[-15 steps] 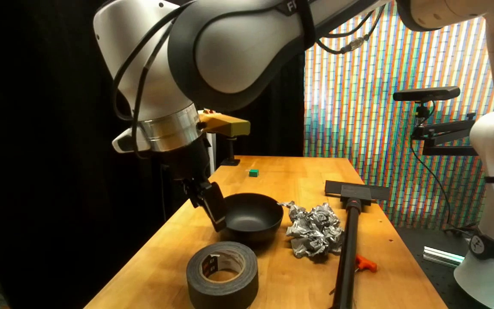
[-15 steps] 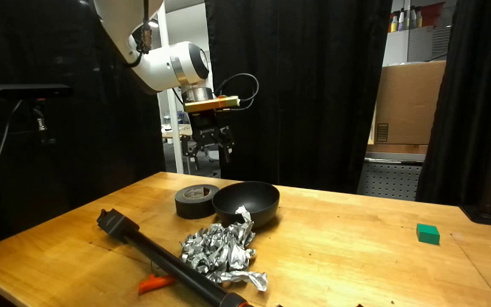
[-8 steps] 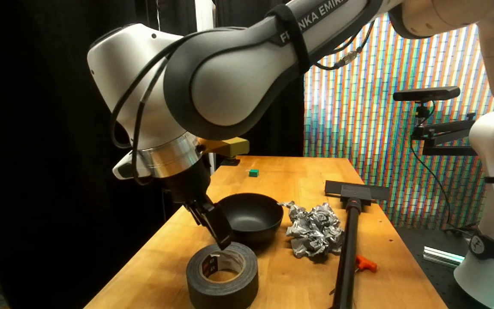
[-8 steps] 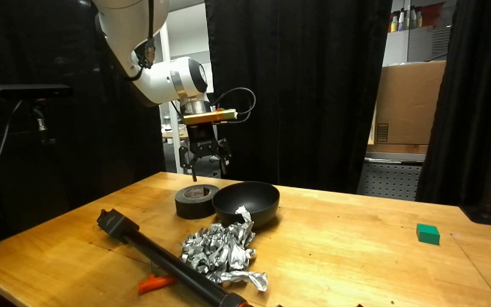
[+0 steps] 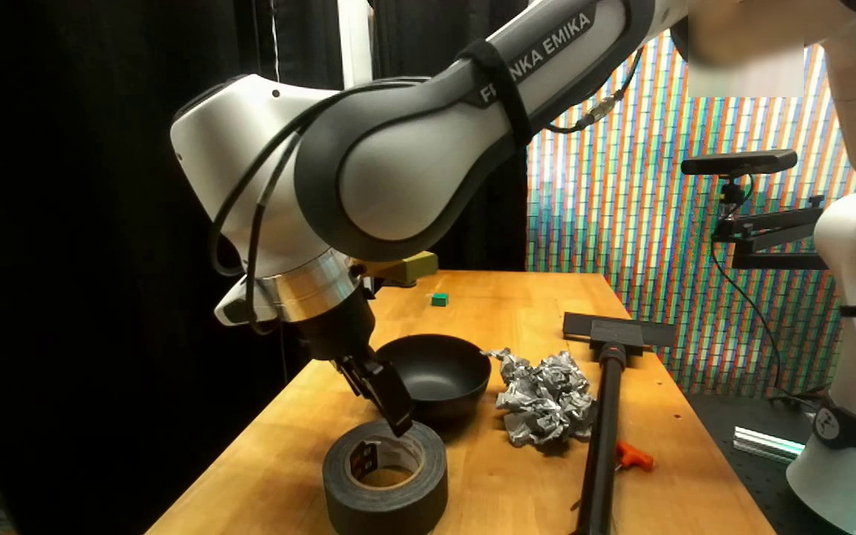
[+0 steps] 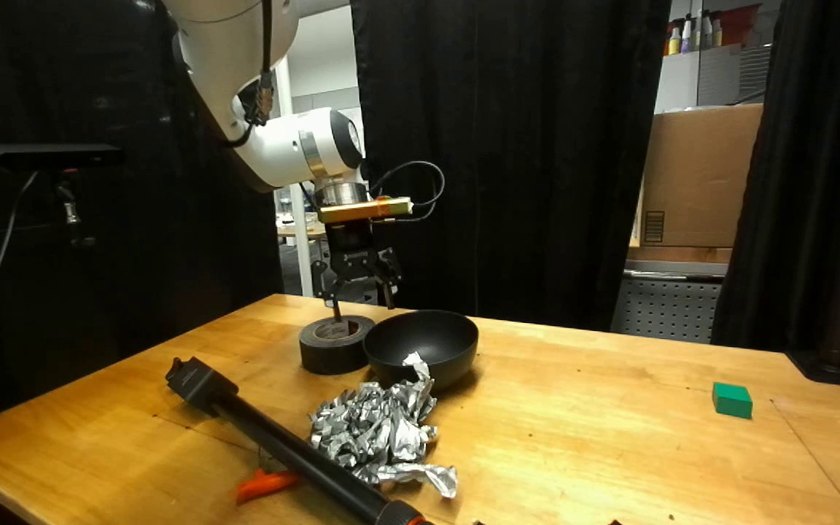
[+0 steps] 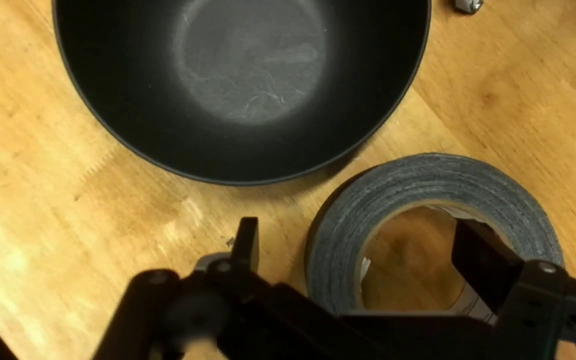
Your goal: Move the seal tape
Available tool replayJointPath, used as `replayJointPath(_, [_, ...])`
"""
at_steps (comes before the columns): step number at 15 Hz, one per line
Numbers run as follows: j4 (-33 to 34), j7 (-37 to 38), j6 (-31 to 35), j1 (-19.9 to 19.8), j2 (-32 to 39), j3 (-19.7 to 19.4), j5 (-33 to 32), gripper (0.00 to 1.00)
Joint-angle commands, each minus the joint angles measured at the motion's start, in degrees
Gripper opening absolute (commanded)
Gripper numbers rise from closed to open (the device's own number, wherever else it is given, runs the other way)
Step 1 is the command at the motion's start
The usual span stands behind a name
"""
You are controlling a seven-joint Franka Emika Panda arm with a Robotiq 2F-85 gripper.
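Observation:
The seal tape is a grey ring-shaped roll lying flat on the table, in both exterior views [image 5: 389, 513] [image 6: 332, 357] and the wrist view [image 7: 348, 235]. My gripper [image 6: 363, 309] is open and empty, pointing down just above the roll. In the wrist view the open gripper [image 7: 360, 247] has one finger over the hollow core and the other over bare table outside the ring, with the ring's wall between them. In an exterior view the gripper [image 5: 400, 427] shows a fingertip at the roll's far rim. Whether a fingertip is inside the core I cannot tell.
A black round bowl [image 6: 427, 339] stands close beside the roll, near my gripper. A crumpled silver foil lump [image 6: 376, 430] lies by the bowl. A black pole-like tool [image 6: 296, 445] and an orange object [image 6: 265, 485] lie nearby. A green block [image 6: 732, 400] sits farther off.
My gripper has come down from above the bowl and roll to just over the roll, shifting slightly sideways in the last half second. It stays open. The roll has not moved.

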Motion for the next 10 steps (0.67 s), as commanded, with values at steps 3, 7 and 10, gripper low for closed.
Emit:
replayJointPath(3, [2.71, -0.75, -0.67, 0.97, 3.08, 0.52, -1.36, 1.0])
replayJointPath(7, [4.24, -1.04, -0.89, 1.79, 5.25, 0.54, -1.8, 1.0])
replayJointPath(10, [7.76, -1.04, -1.88, 2.75, 7.91, 0.51, -2.11, 1.0])
